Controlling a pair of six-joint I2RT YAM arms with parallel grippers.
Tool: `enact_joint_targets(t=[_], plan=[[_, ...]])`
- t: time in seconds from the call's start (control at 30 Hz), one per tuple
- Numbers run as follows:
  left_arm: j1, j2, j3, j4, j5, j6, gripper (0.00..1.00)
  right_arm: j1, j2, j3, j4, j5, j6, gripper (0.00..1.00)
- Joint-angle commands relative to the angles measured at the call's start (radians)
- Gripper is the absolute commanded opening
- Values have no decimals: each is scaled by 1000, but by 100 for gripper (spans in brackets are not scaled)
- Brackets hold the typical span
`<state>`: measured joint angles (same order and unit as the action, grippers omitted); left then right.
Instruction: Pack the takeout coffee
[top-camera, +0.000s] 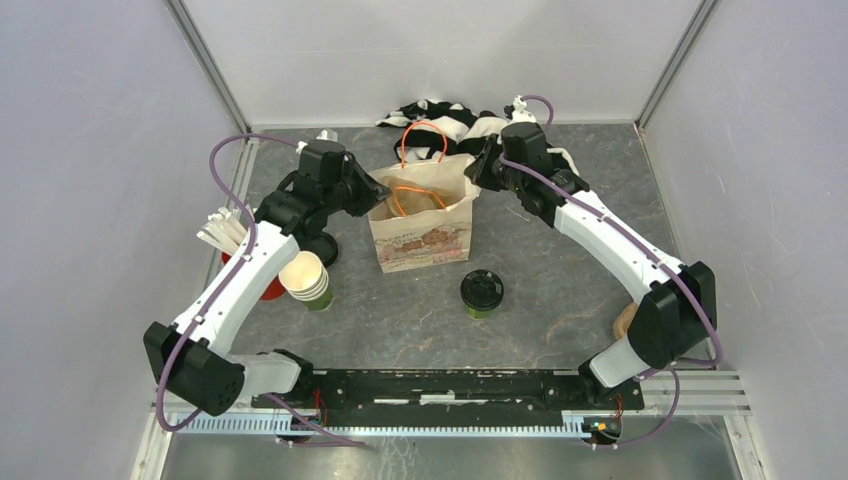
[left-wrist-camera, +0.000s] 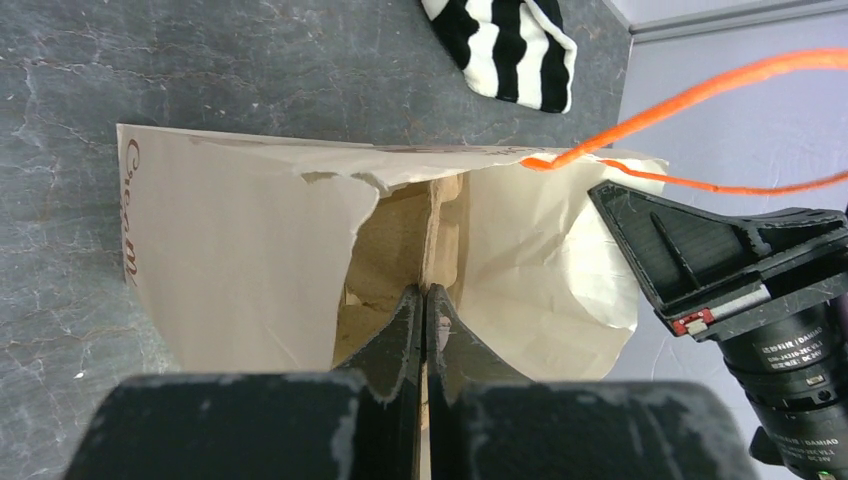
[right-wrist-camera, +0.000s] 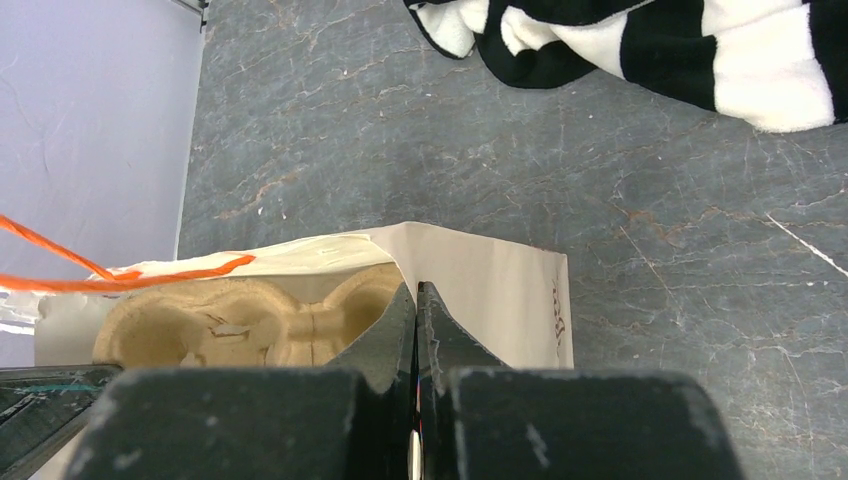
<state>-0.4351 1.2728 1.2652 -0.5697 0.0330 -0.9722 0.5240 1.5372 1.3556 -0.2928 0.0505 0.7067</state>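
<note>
The takeout coffee, a small green cup under a black lid, stands upright on the table in front of the paper bag, apart from both grippers. The bag stands open with orange string handles. My left gripper is shut on the edge of the cup carrier at the bag's left side. On the bag's right rim my right gripper is shut on the paper. The moulded cardboard cup carrier lies inside the bag.
A stack of lidless green cups stands left of the bag, with a loose black lid and a red object near it. A black-and-white striped cloth lies behind the bag. White sticks lie at the far left.
</note>
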Motion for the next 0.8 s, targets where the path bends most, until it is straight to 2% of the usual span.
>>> enact_joint_targets(t=[0.0, 0.4, 0.43, 0.5, 0.53, 0.57, 0.63, 0.77], plan=[[1, -15, -13, 42, -30, 30, 2, 5, 20, 45, 9, 5, -3, 0], [16, -2, -51, 88, 11, 26, 4, 5, 21, 46, 4, 9, -14, 0], [16, 4, -33, 66, 10, 40, 16, 4, 20, 43, 3, 11, -18, 0], [16, 12, 24, -15, 11, 56, 55, 5, 22, 39, -4, 12, -25, 0], [15, 11, 68, -70, 10, 63, 69, 4, 22, 40, -7, 11, -29, 0], [14, 10, 117, -126, 9, 78, 75, 4, 20, 41, -12, 12, -34, 0], [16, 3, 209, -221, 3, 116, 82, 4, 17, 46, -20, 12, -43, 0], [21, -8, 332, -306, 52, 146, 85, 5, 11, 71, -46, 21, -74, 0]])
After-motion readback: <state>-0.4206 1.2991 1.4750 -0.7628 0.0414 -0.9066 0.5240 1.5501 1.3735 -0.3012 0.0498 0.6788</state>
